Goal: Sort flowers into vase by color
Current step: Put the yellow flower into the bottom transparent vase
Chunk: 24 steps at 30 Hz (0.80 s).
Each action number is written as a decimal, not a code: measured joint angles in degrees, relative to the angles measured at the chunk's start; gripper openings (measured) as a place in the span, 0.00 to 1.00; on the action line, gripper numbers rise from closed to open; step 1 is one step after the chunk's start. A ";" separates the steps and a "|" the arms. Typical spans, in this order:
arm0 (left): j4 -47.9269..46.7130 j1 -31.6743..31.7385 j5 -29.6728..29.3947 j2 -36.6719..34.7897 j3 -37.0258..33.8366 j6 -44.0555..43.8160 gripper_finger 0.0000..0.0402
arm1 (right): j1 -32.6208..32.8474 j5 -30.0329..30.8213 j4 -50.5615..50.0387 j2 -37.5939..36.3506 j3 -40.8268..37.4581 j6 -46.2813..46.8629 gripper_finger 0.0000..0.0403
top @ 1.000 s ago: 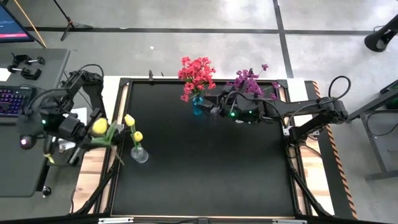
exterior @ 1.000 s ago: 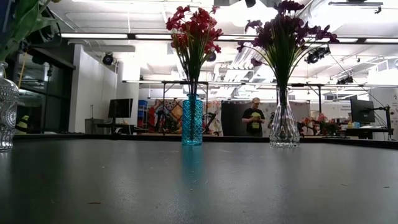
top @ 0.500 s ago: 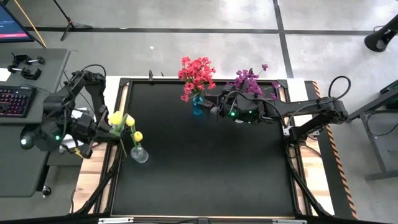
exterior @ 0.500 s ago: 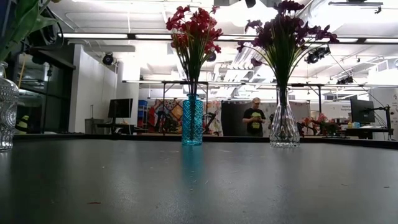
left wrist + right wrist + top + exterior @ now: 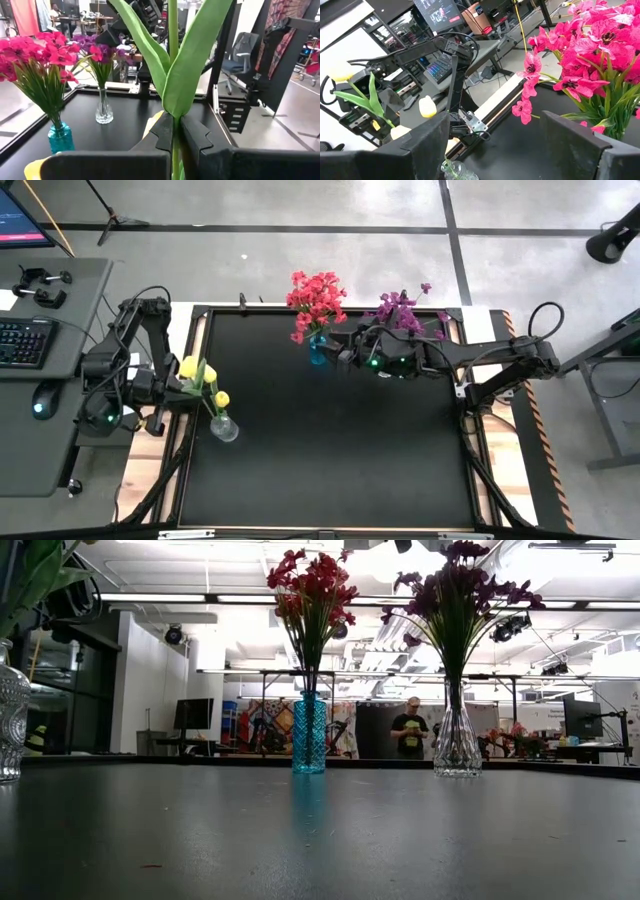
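Both arms are black, jointed and looped with dark cables; small green lights glow on each. The left end effector [image 5: 176, 135] has blocky, matte-black stepped fingers.

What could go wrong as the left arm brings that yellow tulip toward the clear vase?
The left claw grips the yellow tulip by its stem, well below the bud, so it may swing and miss the clear vase's narrow neck. Two yellow tulips already stand there; it might snag them or tip the vase.

Bench [image 5: 330, 470]: centre and near half open. Obstacles: blue vase [image 5: 317, 352] and clear vase [image 5: 457, 748] along far edge; small glass vase [image 5: 224, 427] near left edge.
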 joint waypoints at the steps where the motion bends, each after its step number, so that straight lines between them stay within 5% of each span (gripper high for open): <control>1: 0.01 0.00 0.12 0.00 -0.02 0.02 0.00 | 0.00 0.01 -0.01 0.00 0.00 0.00 0.74; 15: -5.95 1.52 8.68 0.00 -0.02 1.41 0.00 | 0.00 0.03 0.01 0.00 0.00 1.62 0.74; 24: -8.48 1.75 8.91 0.05 -0.02 -1.62 0.00 | 0.00 0.05 0.01 0.00 0.01 3.89 0.74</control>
